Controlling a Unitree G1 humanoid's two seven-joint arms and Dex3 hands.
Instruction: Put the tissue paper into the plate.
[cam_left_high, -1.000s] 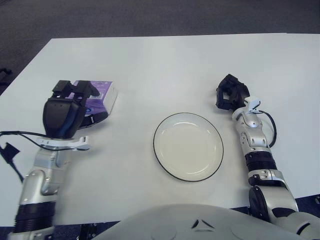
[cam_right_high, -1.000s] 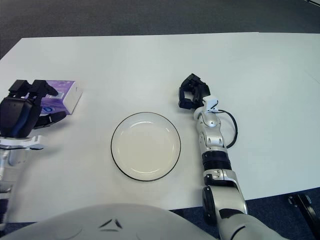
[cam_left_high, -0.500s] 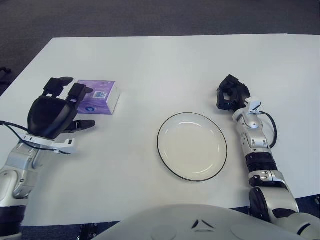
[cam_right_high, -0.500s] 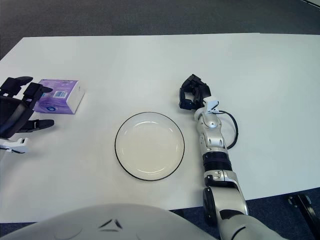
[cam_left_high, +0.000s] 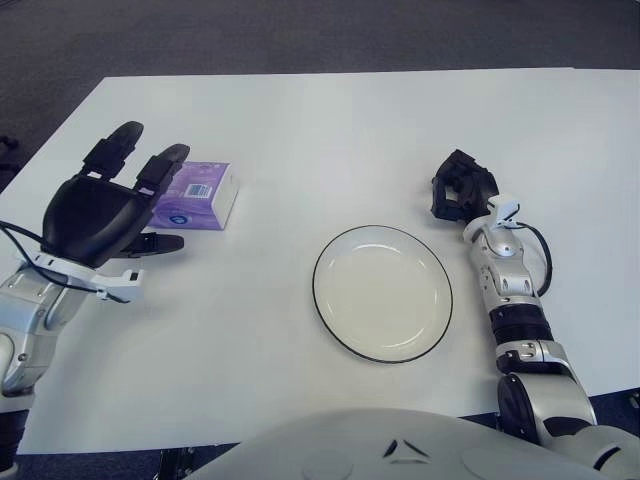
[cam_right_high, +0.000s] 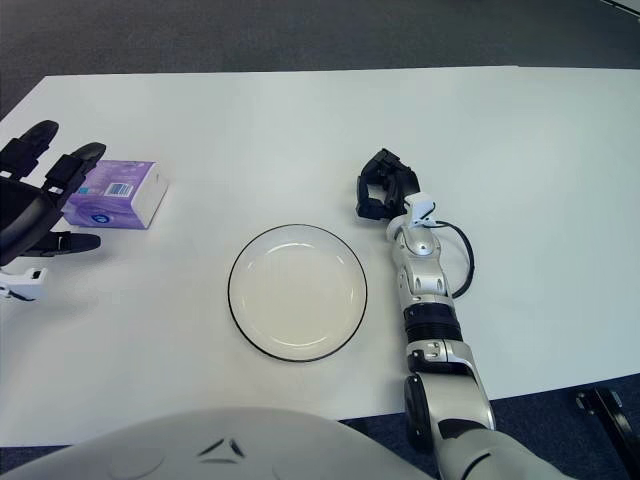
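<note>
The left hand (cam_left_high: 100, 215) hovers with fingers spread wide and holding nothing, just beside the tissue paper (cam_left_high: 194, 195), a purple pack lying flat near the left edge of the worktop (cam_left_high: 330, 130), well apart from the plate (cam_left_high: 382, 292). To grasp it well, I think the fingers should close across the short sides. Its long axis runs roughly left to right, slightly turned, and the right hand (cam_left_high: 458, 186) is idle beside the plate, toward the right edge.

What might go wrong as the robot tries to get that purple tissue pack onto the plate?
The left robot hand is open beside the tissue pack, not holding it, so closing from the side might push the pack away across the smooth table. The plate is shallow, so a dropped pack may land on its rim. The right robot hand shows beyond the plate's right side and looks unlikely to help.
</note>
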